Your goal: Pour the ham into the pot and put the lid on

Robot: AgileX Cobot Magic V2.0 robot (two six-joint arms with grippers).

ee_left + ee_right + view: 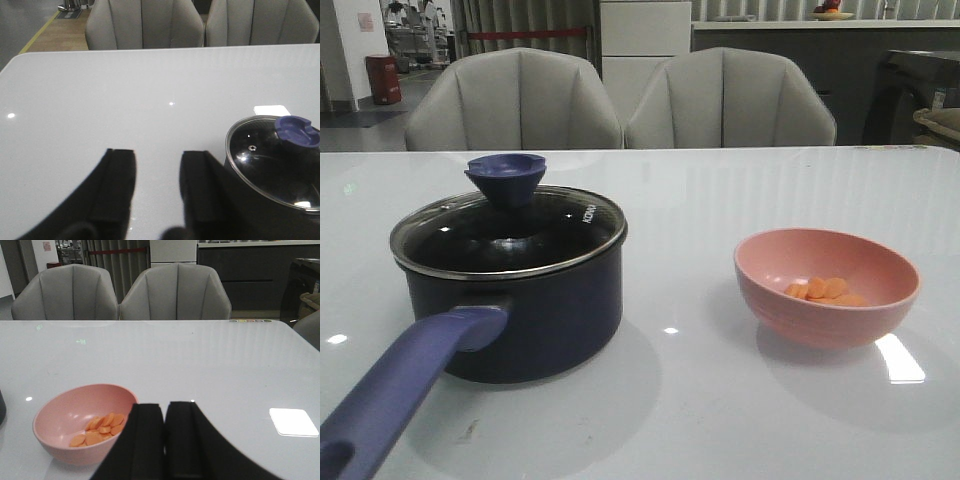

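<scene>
left pincer point(156, 187) parted, empty; right pincer point(165, 435) nearly closed, empty.

Right gripper point(165, 440) sits well above the white table point(210, 370), black fingers point(145, 440) nearly together with only a thin gap between them and nothing in it. Just beside them, the pink bowl point(60, 412) rests on the table, with ham point(100, 429) slices heaped inside. Two grey chairs point(175, 292) stand behind the far edge.
</scene>
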